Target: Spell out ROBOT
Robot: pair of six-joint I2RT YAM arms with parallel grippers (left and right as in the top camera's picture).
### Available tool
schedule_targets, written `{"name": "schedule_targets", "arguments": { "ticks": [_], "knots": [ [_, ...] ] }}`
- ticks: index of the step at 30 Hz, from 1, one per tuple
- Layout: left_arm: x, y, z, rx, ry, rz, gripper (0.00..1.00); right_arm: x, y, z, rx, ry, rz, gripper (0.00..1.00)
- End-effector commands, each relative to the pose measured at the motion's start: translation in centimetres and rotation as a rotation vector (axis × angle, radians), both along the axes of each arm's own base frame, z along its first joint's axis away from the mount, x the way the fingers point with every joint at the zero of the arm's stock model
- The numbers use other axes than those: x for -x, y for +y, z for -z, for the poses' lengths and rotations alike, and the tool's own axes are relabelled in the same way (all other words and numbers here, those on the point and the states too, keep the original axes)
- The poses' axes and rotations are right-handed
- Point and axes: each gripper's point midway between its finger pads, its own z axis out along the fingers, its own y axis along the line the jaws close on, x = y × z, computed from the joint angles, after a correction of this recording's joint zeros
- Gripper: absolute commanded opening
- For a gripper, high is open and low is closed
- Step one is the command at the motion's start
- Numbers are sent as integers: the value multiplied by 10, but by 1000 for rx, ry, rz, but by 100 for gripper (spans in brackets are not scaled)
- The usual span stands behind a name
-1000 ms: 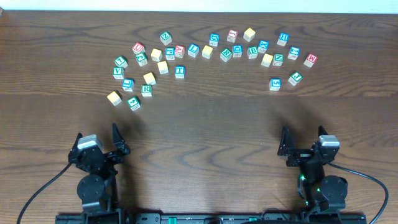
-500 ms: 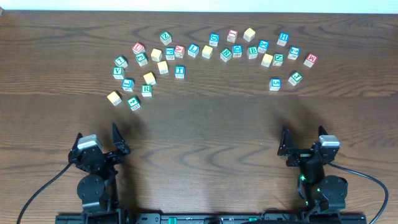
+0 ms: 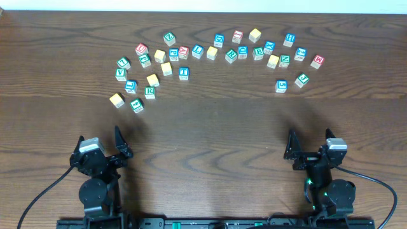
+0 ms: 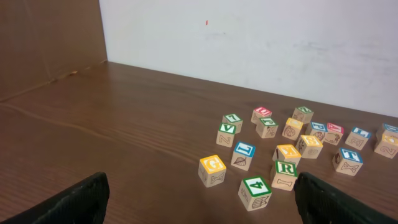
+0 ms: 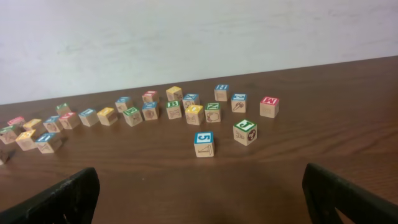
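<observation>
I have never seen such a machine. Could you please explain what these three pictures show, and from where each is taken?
This is a robot with two arms at a wooden table. One picture looks straight down from above: the left gripper and the right gripper, each a two-finger claw, are near its bottom. The other two pictures come from small cameras on the wrists; the dark shapes in their lower corners are the arm's own fingers. On the table lie many small wooden cubes with letters or numbers, in a loose arc, for example a green R, a blue T and a blue 5. Both grippers are open and hold nothing.
</observation>
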Motion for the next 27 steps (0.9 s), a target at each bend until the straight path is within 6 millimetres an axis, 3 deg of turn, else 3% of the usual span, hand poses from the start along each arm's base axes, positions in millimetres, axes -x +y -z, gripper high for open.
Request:
{"name": "schedule_targets", "arguments": {
  "ticks": [1, 12, 15, 27],
  "knots": [
    [2, 4, 17, -8, 57, -20, 93, 0, 0, 1, 14, -3, -1, 99],
    [2, 4, 17, -8, 56, -21, 93, 0, 0, 1, 14, -3, -1, 99],
    [1, 4, 8, -13, 20, -21, 94, 0, 0, 1, 14, -3, -1, 99],
    [1, 2, 13, -8, 42, -9, 94, 0, 0, 1, 14, -3, -1, 99]
  ]
}}
